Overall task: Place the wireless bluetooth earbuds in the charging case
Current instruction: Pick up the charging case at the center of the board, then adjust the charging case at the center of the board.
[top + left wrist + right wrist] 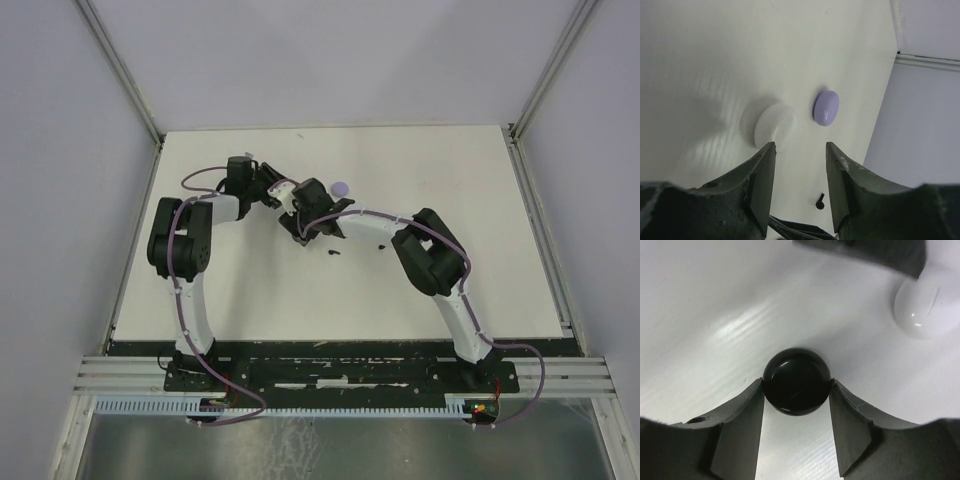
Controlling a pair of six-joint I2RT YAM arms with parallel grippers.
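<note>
Two arms: both reach in over the middle of the tabletop (pixel 250 290), wrists nearly meeting
Right fingers (pixel 742 420): set against either side of the black charging case (pixel 796 375), which lies closed on the tabletop; they look clamped on it, though I can't vouch for how firmly
Left fingers (pixel 762 175): apart with nothing between them, tips just short of the white charging case (pixel 774 125)
Lilac charging case (pixel 826 107): just beside the white one, not touching it, with no finger on it
Earbuds: I make out one black earbud (pixel 820 202) loose on the tabletop, low in the left wrist view; dark specks by the right arm in the top view may be others, too small to call
Step in hand: securing the black case, I reckon; no lid is up and no earbud is seated
Next move: let go of that case, get its lid open, then bring a matching earbud over; the bud is tiny, so the pinch must be square
</note>
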